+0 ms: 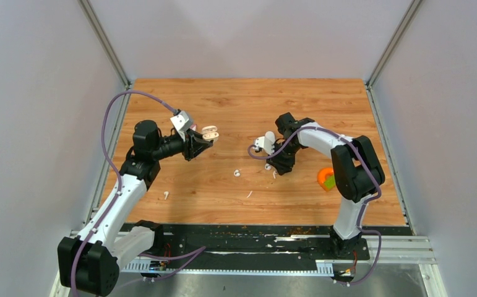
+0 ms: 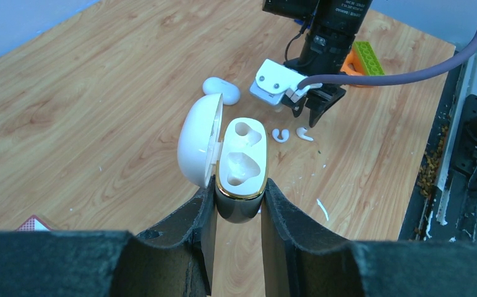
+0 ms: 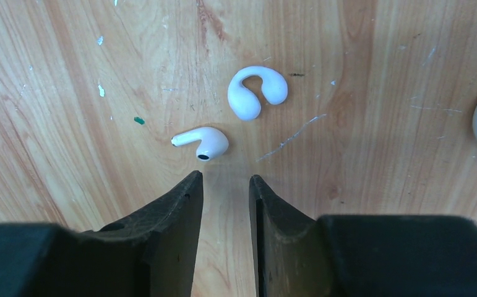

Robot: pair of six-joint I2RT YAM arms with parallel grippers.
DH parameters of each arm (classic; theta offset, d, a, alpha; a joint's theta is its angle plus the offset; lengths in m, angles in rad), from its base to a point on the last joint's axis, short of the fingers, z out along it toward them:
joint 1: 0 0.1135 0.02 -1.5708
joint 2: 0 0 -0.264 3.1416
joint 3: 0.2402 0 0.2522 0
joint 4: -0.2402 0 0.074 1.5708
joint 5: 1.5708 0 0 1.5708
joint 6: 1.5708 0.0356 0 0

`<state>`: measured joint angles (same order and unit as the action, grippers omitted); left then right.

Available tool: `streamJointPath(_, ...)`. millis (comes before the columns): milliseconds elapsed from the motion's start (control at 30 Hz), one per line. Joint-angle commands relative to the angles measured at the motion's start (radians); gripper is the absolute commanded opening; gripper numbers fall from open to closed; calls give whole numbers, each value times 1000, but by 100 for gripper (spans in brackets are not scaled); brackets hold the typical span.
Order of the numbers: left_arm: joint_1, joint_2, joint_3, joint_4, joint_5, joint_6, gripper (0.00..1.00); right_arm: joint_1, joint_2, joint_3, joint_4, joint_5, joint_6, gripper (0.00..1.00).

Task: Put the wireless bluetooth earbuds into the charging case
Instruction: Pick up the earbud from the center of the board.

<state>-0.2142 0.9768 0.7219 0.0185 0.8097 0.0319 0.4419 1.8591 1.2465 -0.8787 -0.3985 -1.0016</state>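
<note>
My left gripper (image 2: 239,189) is shut on the dark lower body of the charging case (image 2: 242,158) and holds it above the table. Its white lid (image 2: 197,141) is swung open to the left and both moulded sockets are empty. A stemmed white earbud (image 3: 201,142) and a C-shaped white earbud (image 3: 257,91) lie side by side on the wood. My right gripper (image 3: 226,179) hangs open just short of the stemmed one, with nothing between its fingers. In the top view the case (image 1: 210,132) sits left of centre and the right gripper (image 1: 279,166) right of centre. Another earbud (image 1: 237,173) lies between them.
A white rounded object (image 2: 222,90) rests beside the right arm. An orange and green block (image 1: 326,178) lies to the right. A thin white sliver (image 1: 249,193) and a small white piece (image 1: 166,195) lie nearer the front edge. Grey walls enclose the table.
</note>
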Motion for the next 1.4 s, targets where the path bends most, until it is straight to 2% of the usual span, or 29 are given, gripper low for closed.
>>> streamJointPath(0,6,-6,39,24,6,11,0,16,8,9,-9,-34,-39,33)
streamJointPath(400,5,-10,44,18,5,9,0,85,76,56,21,-23,-2,26)
streamJointPath(567,6,-8,43,23,5,10,0,96,74,51,13,-35,1,25)
streamJointPath(700,6,-5,42,31,6,6,0,98,78,43,12,-39,15,18)
streamJointPath(800,6,-4,42,32,8,2,0,99,71,38,11,-58,28,9)
streamJointPath(933,6,-6,42,23,8,8,0,99,14,26,12,-68,57,4)
streamJointPath(1367,6,10,29,49,18,-10,0,99,-255,-8,68,-93,166,1)
